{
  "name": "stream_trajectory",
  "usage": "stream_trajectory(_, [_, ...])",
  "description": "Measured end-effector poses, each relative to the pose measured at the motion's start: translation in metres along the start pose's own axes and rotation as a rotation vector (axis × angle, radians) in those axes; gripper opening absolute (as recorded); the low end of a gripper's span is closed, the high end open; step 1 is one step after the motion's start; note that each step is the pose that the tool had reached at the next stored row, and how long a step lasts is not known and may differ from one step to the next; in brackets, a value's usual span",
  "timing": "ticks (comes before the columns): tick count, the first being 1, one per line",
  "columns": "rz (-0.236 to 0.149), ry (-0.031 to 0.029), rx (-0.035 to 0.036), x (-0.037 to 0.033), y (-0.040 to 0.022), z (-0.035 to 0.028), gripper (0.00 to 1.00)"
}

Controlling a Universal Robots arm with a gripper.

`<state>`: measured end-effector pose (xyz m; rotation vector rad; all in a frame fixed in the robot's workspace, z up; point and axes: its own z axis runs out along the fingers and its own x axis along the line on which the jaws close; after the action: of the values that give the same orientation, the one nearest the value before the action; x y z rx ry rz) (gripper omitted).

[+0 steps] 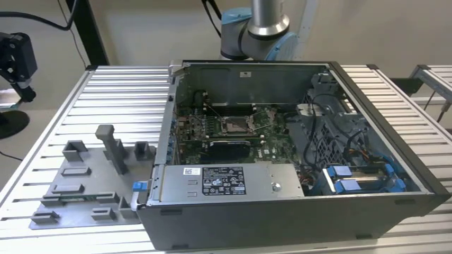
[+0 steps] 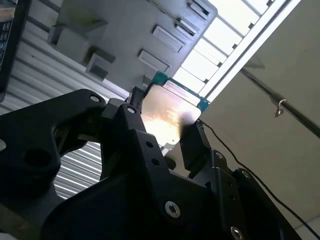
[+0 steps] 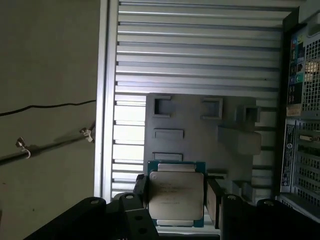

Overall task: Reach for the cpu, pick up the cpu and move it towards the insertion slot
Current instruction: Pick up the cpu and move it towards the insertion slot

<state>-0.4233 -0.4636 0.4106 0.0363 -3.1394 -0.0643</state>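
Silvery cpu (image 3: 176, 196) clamped by its edges in the gripper (image 3: 177, 194) (grey fixture plate (image 3: 200, 145) beyond)

the arm (image 1: 254, 24) stands upright beyond the far wall of the computer case (image 1: 282, 222). in the first wrist view its black gripper (image 3: 177, 200) clamps the cpu (image 3: 175, 182) by two opposite edges.
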Motion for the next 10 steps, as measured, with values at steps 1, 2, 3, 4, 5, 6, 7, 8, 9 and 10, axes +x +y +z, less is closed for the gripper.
stream_trajectory(1, [0.0, 0.0003, 0.0, -0.0021, -0.0001, 0.0, 0.0])
stream_trajectory(2, [0.0, 0.0009, 0.0, -0.0046, -0.0001, 0.0, 0.0])
stream_trajectory(3, [0.0, 0.0015, -0.0001, -0.0073, -0.0002, 0.0, 0.0])
stream_trajectory(4, [0.0, 0.0021, 0.0, -0.0102, -0.0003, 0.0, 0.0])
stream_trajectory(5, [0.0, 0.0027, -0.0001, -0.0128, -0.0003, 0.0, 0.0])
stream_trajectory(6, [0.0, 0.0036, -0.0001, -0.0161, -0.0004, -0.0001, 0.0])
stream_trajectory(7, [0.0, 0.0042, 0.0, -0.0194, -0.0005, -0.0001, 0.0])
stream_trajectory(8, [0.0, 0.0052, -0.0001, -0.0231, -0.0006, 0.0, 0.0])
stream_trajectory(9, [0.0, 0.0066, -0.0001, -0.0274, -0.0006, 0.0, 0.0])
stream_trajectory(10, [0.0, 0.0081, -0.0002, -0.0318, -0.0007, -0.0001, 0.0])
